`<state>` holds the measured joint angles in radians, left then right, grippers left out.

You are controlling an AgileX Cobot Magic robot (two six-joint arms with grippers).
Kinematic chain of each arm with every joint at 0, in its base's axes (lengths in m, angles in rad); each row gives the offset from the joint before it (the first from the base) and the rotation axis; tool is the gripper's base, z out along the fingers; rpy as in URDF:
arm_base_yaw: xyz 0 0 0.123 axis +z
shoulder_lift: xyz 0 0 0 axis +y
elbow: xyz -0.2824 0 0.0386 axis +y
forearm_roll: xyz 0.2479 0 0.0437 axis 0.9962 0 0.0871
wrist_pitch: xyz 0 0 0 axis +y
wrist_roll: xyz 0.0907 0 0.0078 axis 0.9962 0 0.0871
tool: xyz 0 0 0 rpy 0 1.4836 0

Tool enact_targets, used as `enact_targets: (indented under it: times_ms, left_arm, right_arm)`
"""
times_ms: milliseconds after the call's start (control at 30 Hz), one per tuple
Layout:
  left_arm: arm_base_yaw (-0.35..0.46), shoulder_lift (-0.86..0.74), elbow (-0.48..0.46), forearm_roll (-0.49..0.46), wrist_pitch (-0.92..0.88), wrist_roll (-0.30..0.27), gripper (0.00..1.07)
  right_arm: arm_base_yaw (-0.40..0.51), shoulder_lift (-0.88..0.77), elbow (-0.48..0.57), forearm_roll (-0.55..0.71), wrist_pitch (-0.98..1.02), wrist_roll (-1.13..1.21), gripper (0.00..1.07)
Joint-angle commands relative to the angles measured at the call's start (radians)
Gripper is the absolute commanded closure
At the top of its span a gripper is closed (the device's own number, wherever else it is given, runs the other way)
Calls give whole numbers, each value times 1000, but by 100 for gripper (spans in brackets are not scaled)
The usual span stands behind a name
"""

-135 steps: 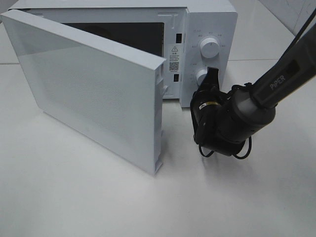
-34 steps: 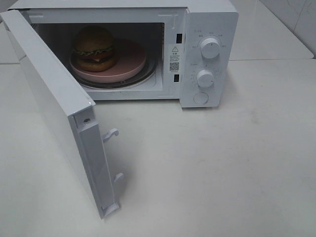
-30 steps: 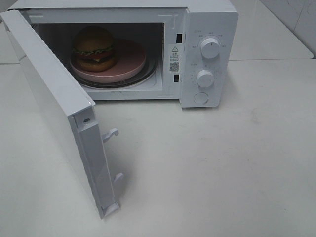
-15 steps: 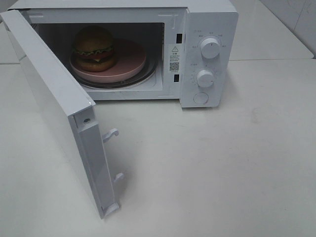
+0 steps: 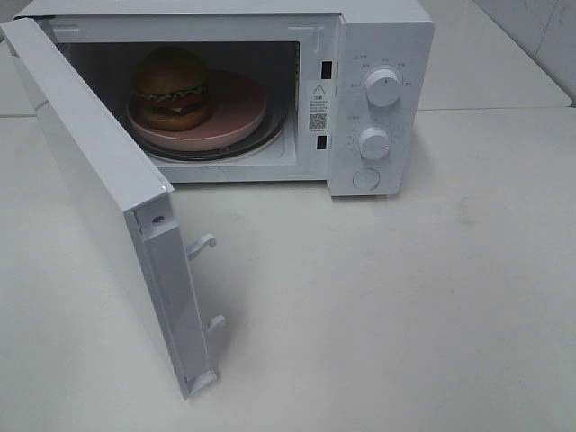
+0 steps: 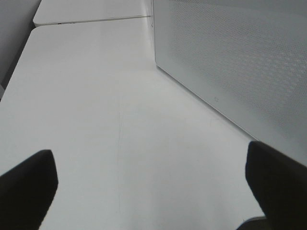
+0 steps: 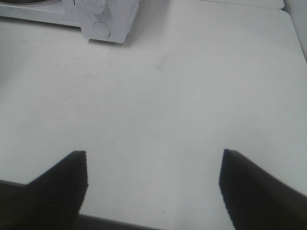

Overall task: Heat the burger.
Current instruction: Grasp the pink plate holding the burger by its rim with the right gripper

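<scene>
A plain white table (image 5: 432,297) fills the scene. Neither arm shows in the high view.

The left gripper (image 6: 153,191) hangs over bare tabletop toward the table's left edge. Its dark fingers (image 6: 26,191) are spread wide, with nothing between them and nothing touched. The perforated outer face of the microwave door (image 6: 240,62) is just beside it. The right gripper (image 7: 153,191) hangs over the open right part of the table. Its fingers (image 7: 53,191) are also set wide apart and empty, well short of the microwave (image 7: 110,19).

Farther in, the door (image 5: 90,180) stands swung out toward the near-left corner of the table, with its latch hooks facing right. At the far edge sits the white microwave (image 5: 396,54), with two knobs (image 5: 383,88) and a round button (image 5: 365,178) on its right panel.

The burger (image 5: 173,88) is inside the open cavity, well apart from both grippers. It rests on the left part of a pink plate (image 5: 238,112), which sits on the glass turntable (image 5: 225,153). The burger stands upright with its stack axis vertical and the bun crown up. It is round, so no sideways heading can be told.
</scene>
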<state>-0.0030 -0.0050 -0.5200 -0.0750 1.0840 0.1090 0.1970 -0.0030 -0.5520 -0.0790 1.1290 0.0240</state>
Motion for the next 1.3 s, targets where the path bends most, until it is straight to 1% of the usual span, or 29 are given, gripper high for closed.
enact_targets:
  times_ms: [33, 633, 1067, 1133, 1200, 1233, 1300]
  left_arm:
    - [-1, -6, 3, -1, -12, -3, 6]
    - [-1, -6, 3, -1, -12, -3, 6]
    - [-1, -6, 3, -1, -12, -3, 6]
    - [-1, -6, 3, -1, -12, -3, 6]
    - [-1, -6, 3, -1, -12, -3, 6]
    - [-1, -6, 3, -1, -12, -3, 6]
    - [-1, -6, 3, -1, -12, -3, 6]
  right_arm:
    - [-7, -28, 6, -8, -11, -9, 33]
    - [-7, -28, 6, -6, -14, -7, 34]
    - [-7, -17, 4, -6, -121, 14, 34]
    - [-7, 46, 0, -4, -147, 14, 34]
    - [-7, 64, 0, -4, -153, 14, 34]
    - [-7, 113, 0, -4, -169, 14, 34]
    - [-7, 138, 0, -4, -180, 14, 34]
